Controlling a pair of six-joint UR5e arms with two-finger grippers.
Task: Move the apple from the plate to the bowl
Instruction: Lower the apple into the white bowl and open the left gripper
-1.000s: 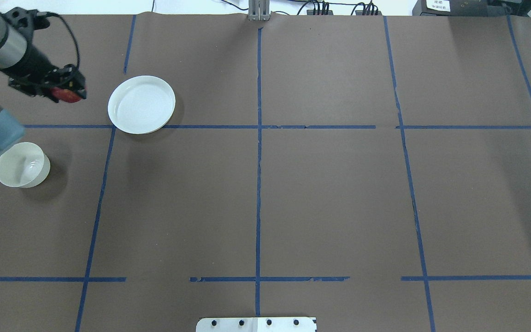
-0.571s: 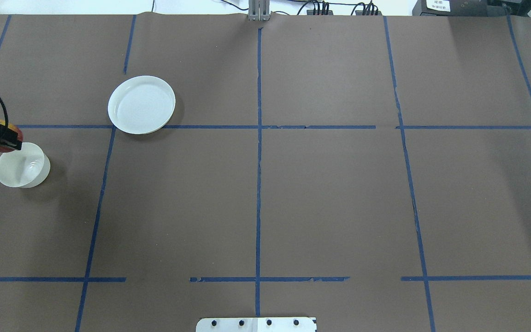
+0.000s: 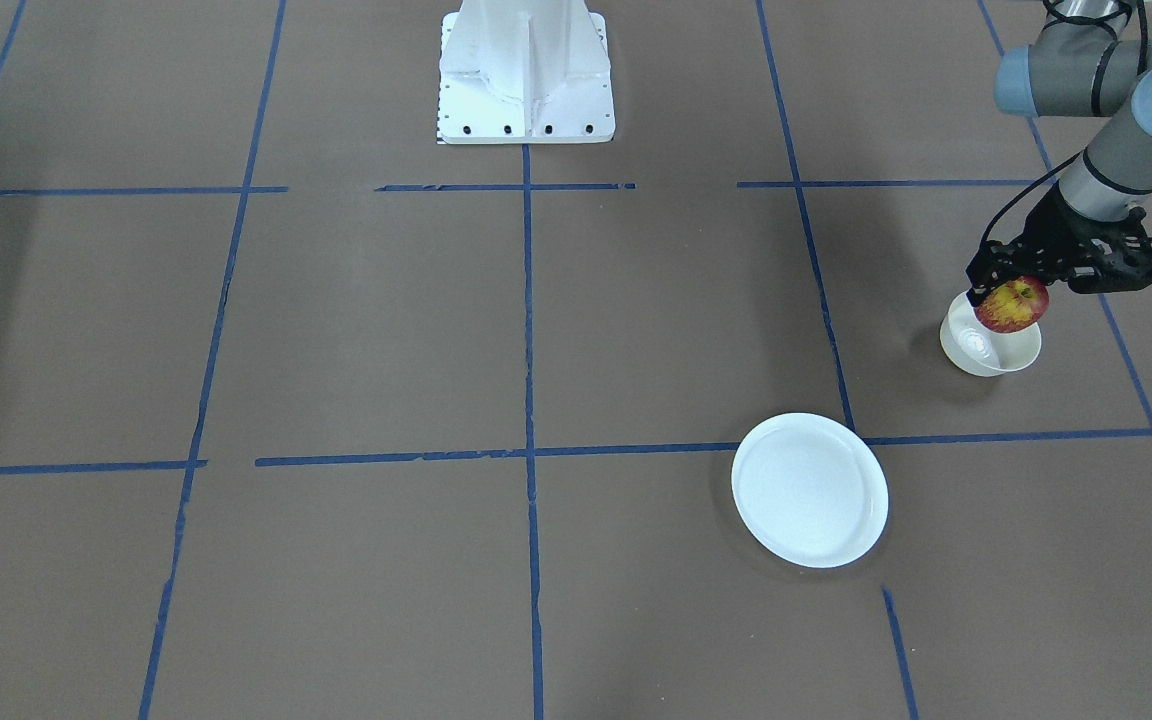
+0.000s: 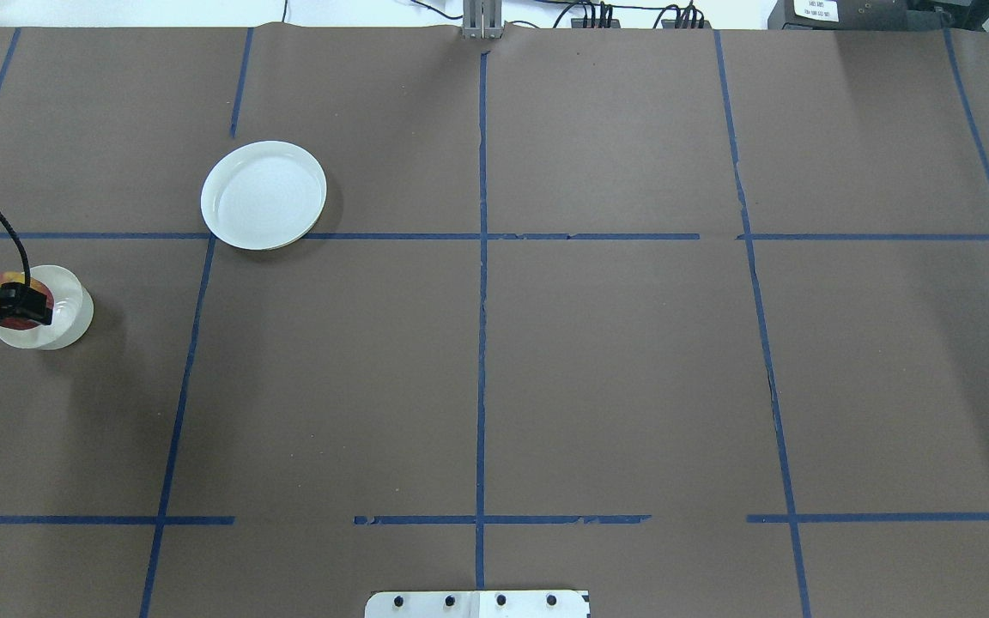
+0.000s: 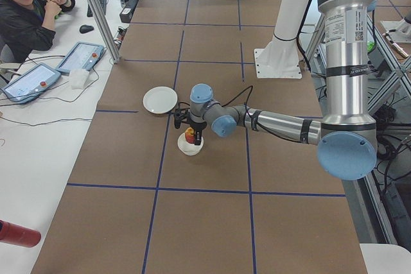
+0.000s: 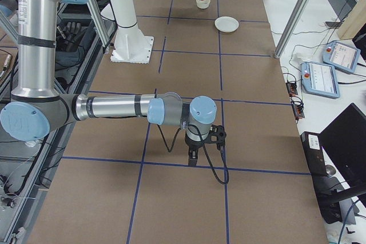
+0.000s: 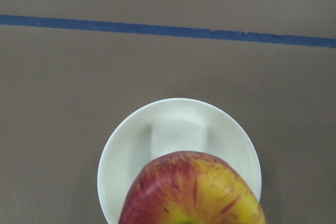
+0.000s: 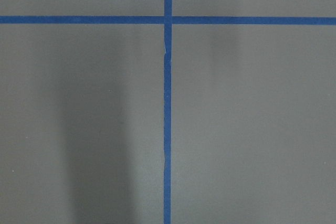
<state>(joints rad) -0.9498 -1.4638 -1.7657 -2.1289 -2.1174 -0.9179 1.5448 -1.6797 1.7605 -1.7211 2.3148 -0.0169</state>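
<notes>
My left gripper (image 3: 1014,292) is shut on the apple (image 3: 1011,306), red with yellow streaks, and holds it just above the small white bowl (image 3: 984,355). In the left wrist view the apple (image 7: 191,192) hangs over the near half of the bowl (image 7: 126,150). In the overhead view the apple (image 4: 2,280) and gripper (image 4: 18,300) cover the left part of the bowl (image 4: 69,309). The flat white plate (image 4: 263,195) lies bare, apart from the bowl. My right gripper (image 6: 205,144) shows only in the exterior right view; it is open.
Brown paper with blue tape lines (image 4: 482,300) covers the table. The robot's white base (image 3: 526,75) stands at the table's edge. A seated operator (image 5: 29,11) and teach pendants (image 5: 80,56) are beside the table's far side.
My left gripper has carried the apple from beside the plate toward the robot's side and now holds it over the bowl. Plate and bowl have not moved.
</notes>
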